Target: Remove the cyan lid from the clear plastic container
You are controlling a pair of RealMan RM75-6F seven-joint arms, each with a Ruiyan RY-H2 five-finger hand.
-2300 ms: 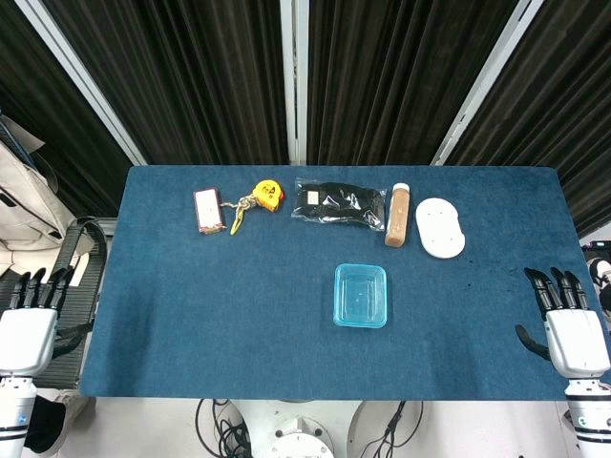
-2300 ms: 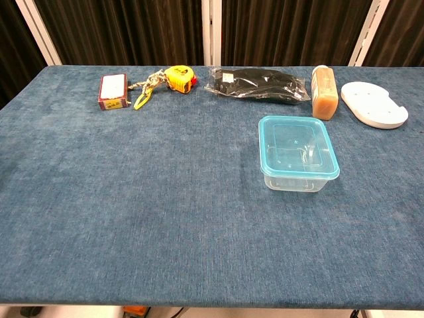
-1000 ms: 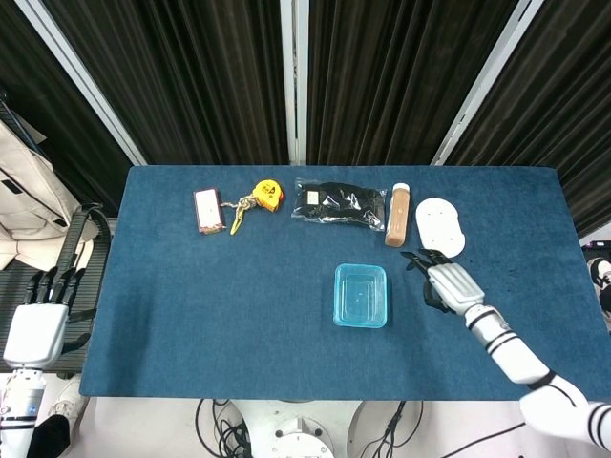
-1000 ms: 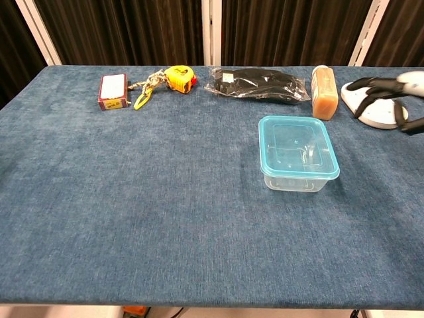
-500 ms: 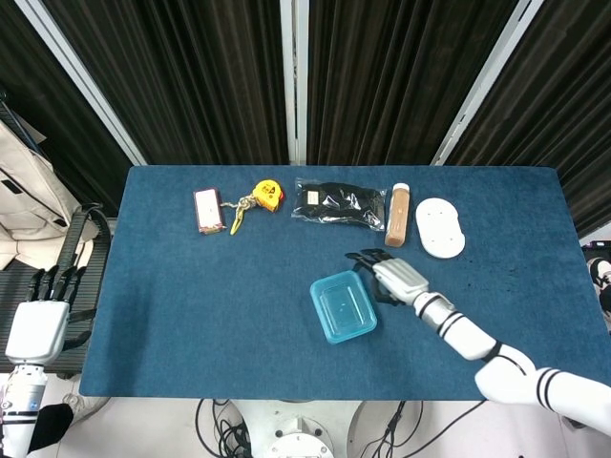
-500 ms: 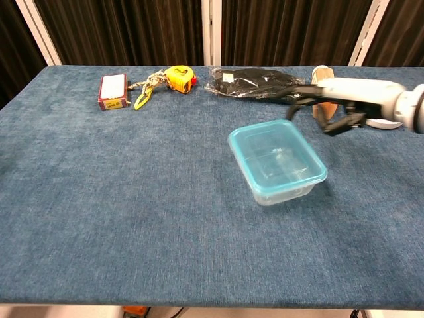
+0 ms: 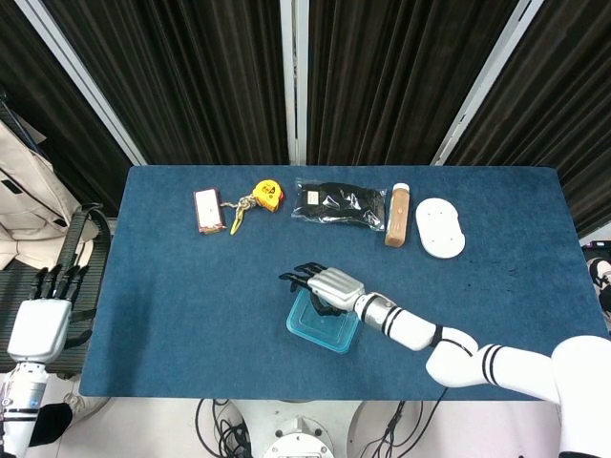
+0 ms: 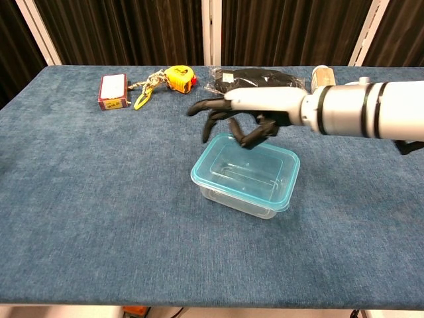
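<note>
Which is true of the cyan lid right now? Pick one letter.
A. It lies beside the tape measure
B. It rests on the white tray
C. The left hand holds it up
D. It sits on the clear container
D: the cyan lid caps the clear container, with the right hand spread over its far edge.

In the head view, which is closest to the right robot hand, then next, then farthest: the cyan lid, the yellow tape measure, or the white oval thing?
From the right robot hand:
1. Cyan lid, directly beneath it.
2. Yellow tape measure, back left.
3. White oval thing, back right; not much farther than the tape measure.
</note>
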